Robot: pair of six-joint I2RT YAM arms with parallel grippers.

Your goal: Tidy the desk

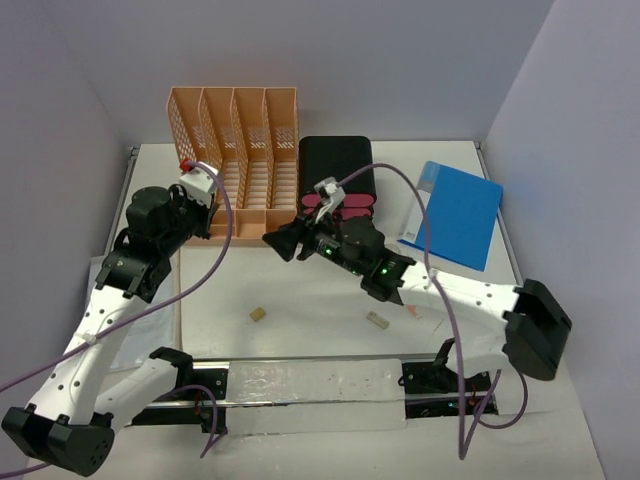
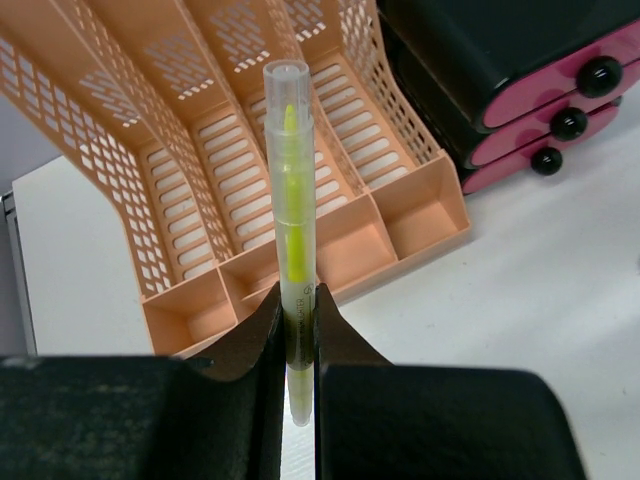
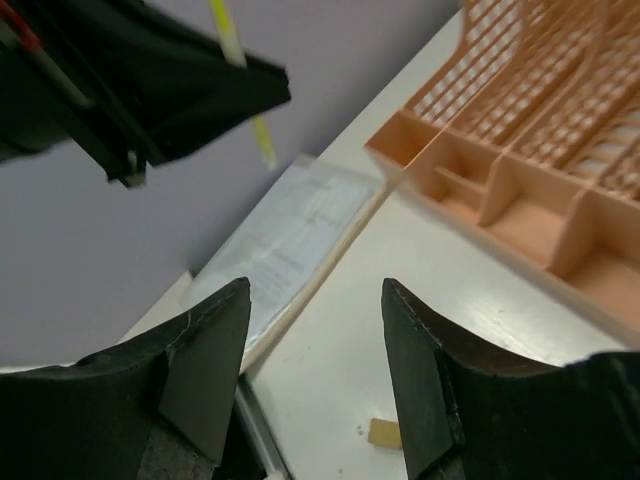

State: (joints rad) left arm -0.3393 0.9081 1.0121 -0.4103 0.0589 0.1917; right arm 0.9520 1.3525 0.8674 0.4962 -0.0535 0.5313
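Observation:
The white desk (image 1: pixel 320 300) carries everything here. My left gripper (image 2: pixel 297 330) is shut on a clear highlighter with a yellow core (image 2: pixel 291 200) and holds it upright, just in front of the peach lattice file rack (image 2: pixel 200 150). In the top view this gripper (image 1: pixel 205 205) is by the rack's front left corner (image 1: pixel 235 150). My right gripper (image 1: pixel 283 240) is open and empty above the desk's middle, facing left. In its wrist view (image 3: pixel 315 285) the left gripper and the highlighter (image 3: pixel 262 140) show at upper left.
A black box with pink drawers (image 1: pixel 338 180) stands right of the rack. A blue folder (image 1: pixel 455 212) lies at back right. A clear document sleeve (image 3: pixel 290 235) lies at the left edge. Two small tan blocks (image 1: pixel 258 314) (image 1: pixel 377 320) lie mid-desk. A clear strip (image 1: pixel 310 390) spans the front.

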